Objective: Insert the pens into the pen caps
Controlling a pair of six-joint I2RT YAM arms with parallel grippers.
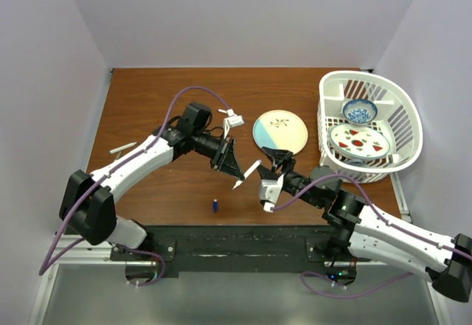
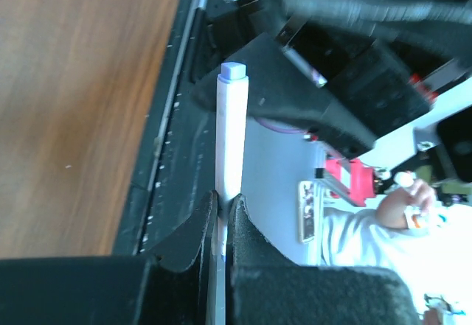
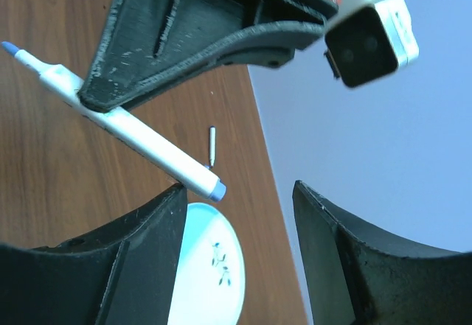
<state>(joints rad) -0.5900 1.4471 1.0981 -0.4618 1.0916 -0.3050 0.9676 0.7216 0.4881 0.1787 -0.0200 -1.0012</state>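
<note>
My left gripper is shut on a white pen and holds it above the table; in the left wrist view the pen sticks straight out of the closed jaws. My right gripper stands open just right of it, nothing between its fingers. The pen's blue-plugged rear end lies close to the tip of its left finger, and I cannot tell whether they touch. A second pen lies at the table's left. One dark blue pen cap stands near the front edge.
A pale plate lies behind the grippers. A white basket with a bowl and a plate in it stands at the back right. The black rail runs along the near edge.
</note>
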